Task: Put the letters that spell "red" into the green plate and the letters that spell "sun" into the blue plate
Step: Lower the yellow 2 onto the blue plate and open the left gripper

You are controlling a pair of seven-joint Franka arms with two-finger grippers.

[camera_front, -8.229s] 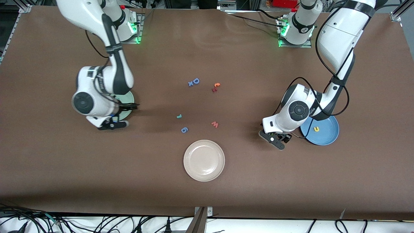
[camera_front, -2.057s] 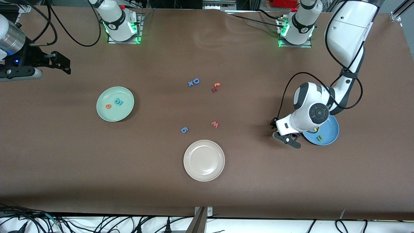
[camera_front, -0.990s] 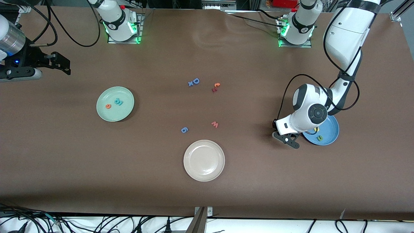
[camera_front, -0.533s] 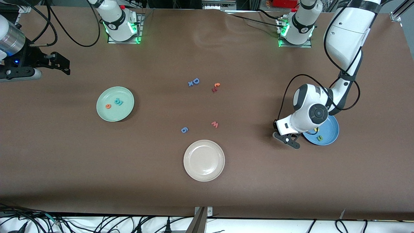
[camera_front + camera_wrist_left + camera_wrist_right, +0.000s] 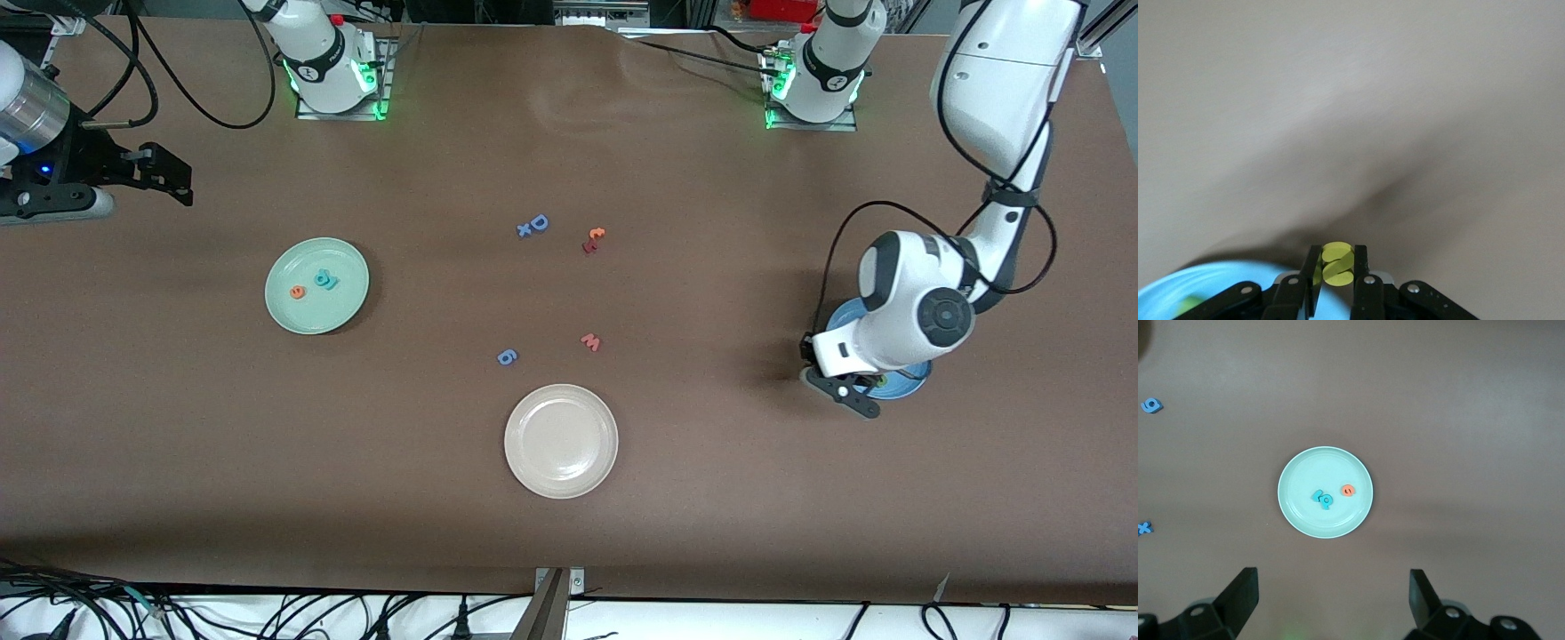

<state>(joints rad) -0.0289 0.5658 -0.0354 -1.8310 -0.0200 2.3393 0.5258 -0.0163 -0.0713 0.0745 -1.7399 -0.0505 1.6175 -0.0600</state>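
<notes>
Two or three letters (image 5: 313, 284) in green plate (image 5: 342, 311)

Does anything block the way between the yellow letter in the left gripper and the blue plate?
Nothing visible does. The left gripper holds the yellow letter in shut jaws right at the rim of the blue plate, with only air between them.

even bright light, blurred left wrist

Yellow "s" (image 5: 1336, 264) pinched over blue plate (image 5: 1218, 293)
</notes>
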